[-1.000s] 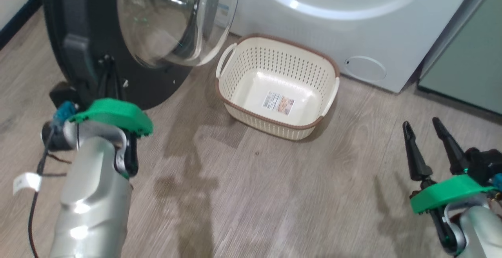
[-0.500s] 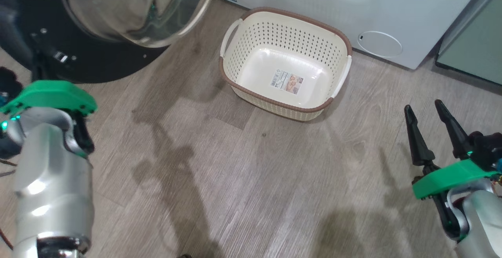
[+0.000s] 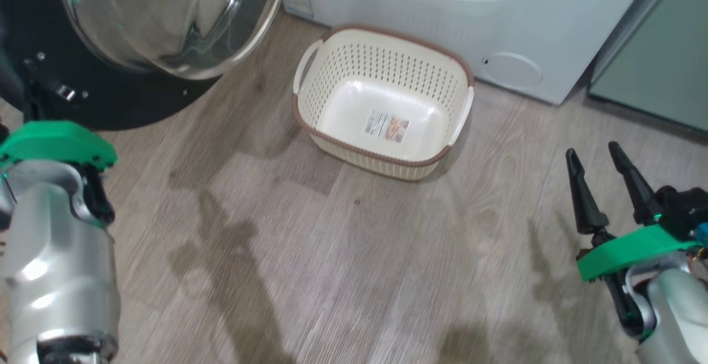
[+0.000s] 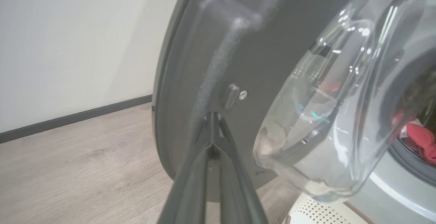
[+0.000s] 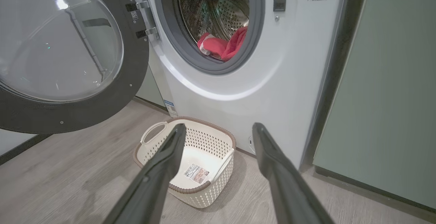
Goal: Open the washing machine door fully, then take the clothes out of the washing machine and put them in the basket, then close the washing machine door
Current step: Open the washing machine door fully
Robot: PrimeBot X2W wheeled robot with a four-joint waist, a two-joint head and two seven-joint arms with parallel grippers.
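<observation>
Swinging the washing machine door (image 5: 64, 57) to its full reach looks like the step in hand. It stands well out from the washing machine (image 5: 238, 91) on its left-side hinge, with the glass bowl facing the room. The left jaws are closed tight with nothing between them. In the left wrist view their tips meet at the door's inner black rim beside a small catch, seemingly touching it, though contact cannot be confirmed. The right jaws are spread wide and empty, hovering over the floor (image 3: 332, 253) at the near right, well apart from everything. The basket (image 3: 387, 65) sits empty on the floor just before the machine, right of the door and below the opening. Red clothes (image 5: 224, 45) lie at the front of the drum. To do this well, the push should probably stay on the stiff black rim rather than the glass bowl. It should be far from the hinge for leverage and should curve with the door's arc, so the closed tips do not skid across the glossy face. A slow push that stops once the hinge resists seems wise. The left arm (image 3: 55, 253) should then draw clear, leaving the right side open access to the drum.
</observation>
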